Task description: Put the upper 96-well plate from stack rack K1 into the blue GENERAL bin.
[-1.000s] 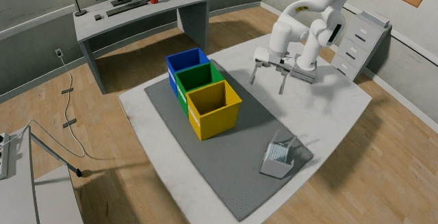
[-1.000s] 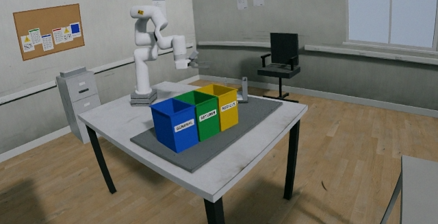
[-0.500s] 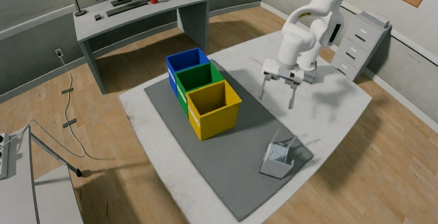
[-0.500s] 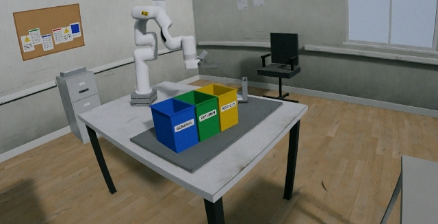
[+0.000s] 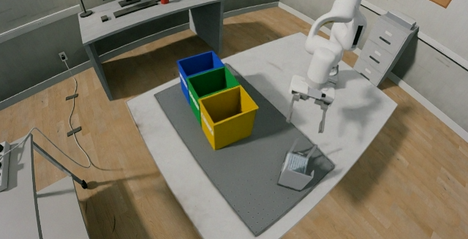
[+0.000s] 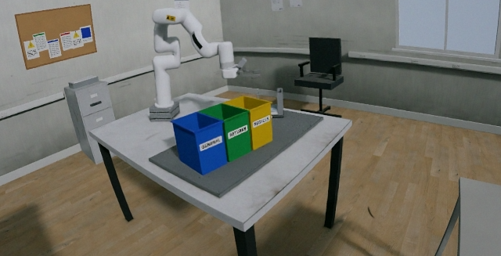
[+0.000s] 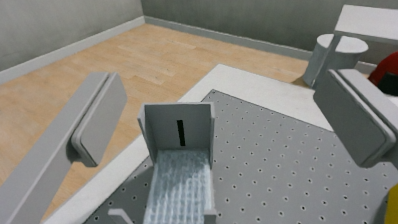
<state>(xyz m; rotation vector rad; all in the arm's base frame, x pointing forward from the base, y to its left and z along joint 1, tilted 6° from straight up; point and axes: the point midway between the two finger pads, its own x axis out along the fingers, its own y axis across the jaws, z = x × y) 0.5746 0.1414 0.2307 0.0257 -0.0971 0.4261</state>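
The stack rack K1 [image 5: 295,179] [image 6: 280,103] [image 7: 165,124] is grey and stands at the mat's right end in the top view. A clear, pale plate [image 5: 297,163] [image 7: 180,186] lies in it; the lower plate cannot be told apart. The blue bin [image 5: 200,64] [image 6: 192,148] labelled GENERAL stands upright at the other end of the row. My gripper [image 5: 305,126] [image 6: 251,68] [image 7: 227,119] is open, with nothing between its fingers. It hangs above the table, higher than the rack and short of it on the arm's side.
The green bin [image 5: 212,82] [image 6: 238,148] and the yellow bin [image 5: 235,131] [image 6: 262,136] [image 7: 394,207] stand upright beside the blue one in a close row; the yellow is nearest the rack. All stand on the grey perforated mat [image 5: 234,180] [image 6: 235,178] [image 7: 260,150] on the white table [image 5: 161,140].
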